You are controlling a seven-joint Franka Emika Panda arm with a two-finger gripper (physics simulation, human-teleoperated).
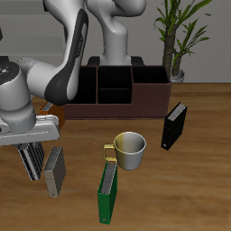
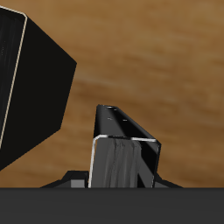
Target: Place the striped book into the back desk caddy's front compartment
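Observation:
The striped book (image 1: 32,168) stands upright between my gripper's fingers near the table's front edge, beside a plain grey book (image 1: 54,171). My gripper (image 1: 32,159) is shut on the striped book, gripping its upper part. In the wrist view the striped book (image 2: 127,157) fills the middle, close to the camera. The back desk caddy (image 1: 149,95), dark brown with black cells, stands at the table's back. Its front compartment (image 1: 113,96) is the small nearer cell of the divided middle section, and it looks open and dark.
A yellow mug (image 1: 131,150) stands mid-table. A green book (image 1: 108,191) stands just in front of it. A black book (image 1: 174,126) stands beyond the mug, nearer the caddy. A potted plant (image 1: 176,41) stands behind the caddy. A dark slab (image 2: 26,87) looms close in the wrist view.

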